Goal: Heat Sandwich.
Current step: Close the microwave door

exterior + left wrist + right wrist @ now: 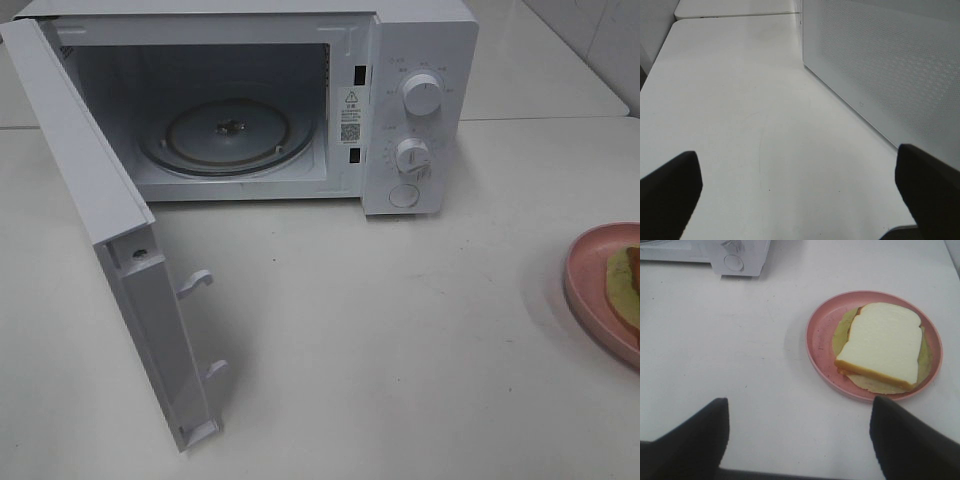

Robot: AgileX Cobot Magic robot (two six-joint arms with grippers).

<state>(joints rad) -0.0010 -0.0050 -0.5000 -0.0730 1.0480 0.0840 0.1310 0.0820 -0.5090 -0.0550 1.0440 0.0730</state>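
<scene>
Sandwich [883, 347] is lying on the pink plate [816, 340], both cut off at the exterior view's right edge. Microwave [415, 110] sticker text is proving too small to read. Left gripper [799, 187] and right gripper [799, 432] are both gaping wide, gripping nothing.

Frame edge cuts off plate [590, 285] and sandwich [626, 280].
</scene>
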